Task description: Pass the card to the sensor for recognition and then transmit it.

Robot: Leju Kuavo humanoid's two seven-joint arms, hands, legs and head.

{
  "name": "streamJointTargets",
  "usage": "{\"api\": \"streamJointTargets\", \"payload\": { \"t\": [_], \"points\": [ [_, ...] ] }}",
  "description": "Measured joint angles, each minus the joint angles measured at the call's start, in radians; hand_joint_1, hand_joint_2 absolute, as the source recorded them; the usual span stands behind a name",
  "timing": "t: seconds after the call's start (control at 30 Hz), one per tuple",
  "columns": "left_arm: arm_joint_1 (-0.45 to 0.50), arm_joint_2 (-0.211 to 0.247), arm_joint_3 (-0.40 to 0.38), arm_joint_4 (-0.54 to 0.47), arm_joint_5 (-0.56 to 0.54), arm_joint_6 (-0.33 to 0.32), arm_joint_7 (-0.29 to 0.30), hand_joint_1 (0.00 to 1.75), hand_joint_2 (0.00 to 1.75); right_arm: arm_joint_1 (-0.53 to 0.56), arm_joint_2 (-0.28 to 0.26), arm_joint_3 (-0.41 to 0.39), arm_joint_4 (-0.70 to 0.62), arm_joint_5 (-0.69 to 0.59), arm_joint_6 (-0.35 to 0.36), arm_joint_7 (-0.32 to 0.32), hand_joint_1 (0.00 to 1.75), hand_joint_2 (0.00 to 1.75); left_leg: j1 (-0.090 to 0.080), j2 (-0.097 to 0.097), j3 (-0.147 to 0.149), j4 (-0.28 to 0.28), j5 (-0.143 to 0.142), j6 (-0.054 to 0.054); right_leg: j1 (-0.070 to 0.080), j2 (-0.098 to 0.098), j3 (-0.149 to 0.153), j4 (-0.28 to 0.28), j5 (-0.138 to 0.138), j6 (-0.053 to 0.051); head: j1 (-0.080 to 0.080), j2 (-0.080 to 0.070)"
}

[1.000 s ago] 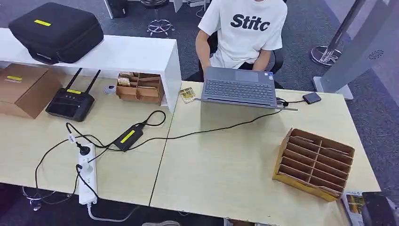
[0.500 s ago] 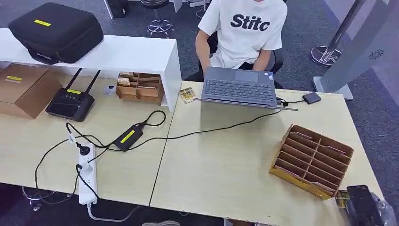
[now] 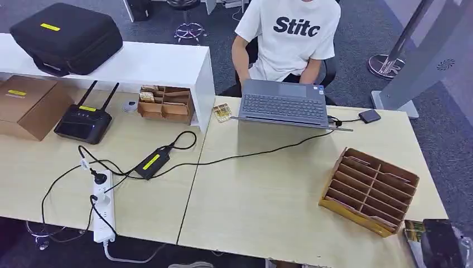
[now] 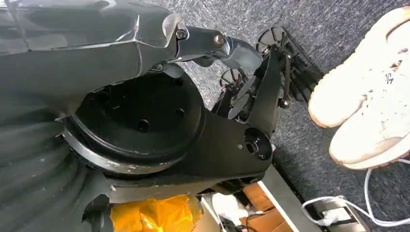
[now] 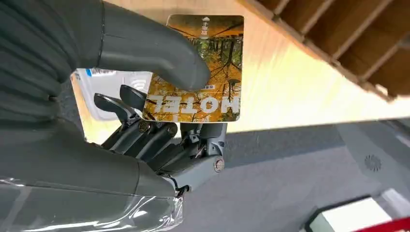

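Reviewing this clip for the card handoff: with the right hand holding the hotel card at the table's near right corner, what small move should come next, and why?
Probably carry the hotel card, pinched by the right hand, a little toward the white sensor pad seen just behind the fingers. The card is already gripped and clear of the cardboard slot organizer, but is not yet over the pad.

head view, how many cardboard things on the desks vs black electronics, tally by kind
cardboard divider trays: 2 (one by the white shelf, one near the right edge)
closed cardboard box: 1
black router with antennas: 1
black power brick: 1
small black box by the laptop: 1
total: 6
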Motion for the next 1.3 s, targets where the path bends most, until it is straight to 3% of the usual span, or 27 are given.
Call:
{"api": "streamJointTargets", "payload": {
  "t": [0.53,0.8,1.3],
  "points": [
    [0.000,0.000,0.000,0.000,0.000,0.002,0.005,0.00,1.75,-0.015,-0.038,-0.078,-0.005,-0.049,-0.028,0.015,1.75,1.75,0.000,0.000,0.000,0.000,0.000,0.000,0.000,0.000,0.000,0.000,0.000,0.000,0.000,0.000],
    [0.000,0.007,0.000,0.000,0.000,0.001,0.020,0.00,1.75,-0.021,-0.068,-0.148,0.105,-0.052,-0.013,-0.002,1.75,1.75,0.000,0.000,0.000,0.000,0.000,0.000,0.000,0.000,0.000,0.000,0.000,0.000,0.000,0.000],
    [0.000,0.012,0.000,0.000,0.000,-0.002,0.026,0.00,1.75,-0.042,-0.072,-0.190,0.233,-0.018,0.007,-0.027,1.75,1.75,0.000,0.000,0.001,0.000,0.000,0.000,0.000,0.000,0.000,0.000,0.000,0.000,0.000,0.000]
  ]
}}
